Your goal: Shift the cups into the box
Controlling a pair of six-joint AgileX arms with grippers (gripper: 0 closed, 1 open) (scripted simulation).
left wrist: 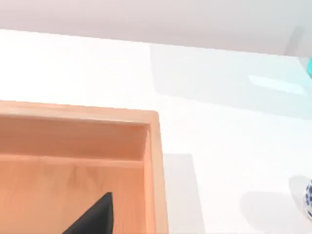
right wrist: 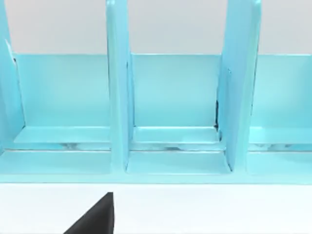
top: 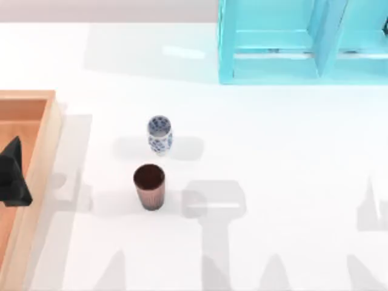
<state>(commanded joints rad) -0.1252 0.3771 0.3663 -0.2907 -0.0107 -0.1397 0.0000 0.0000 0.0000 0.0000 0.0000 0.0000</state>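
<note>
Sitting lowest of the two in the middle of the top view, the reddish-brown cup (top: 149, 187) is standing upright on the white table (top: 273, 157) with the blue-patterned white cup (top: 159, 134) just above it, both well apart from the wooden box (top: 48, 142) at the left edge. Both look rigid, light and smooth-walled, likely slippery and breakable, so I am judging a pinch across the rim or upper wall as safest. Hovering over the box, the left gripper (top: 13, 176) is showing too little to tell whether its claw is open or closed, and likewise the right gripper (right wrist: 95, 217), facing the turquoise shelf (top: 285, 42) at upper right.
</note>
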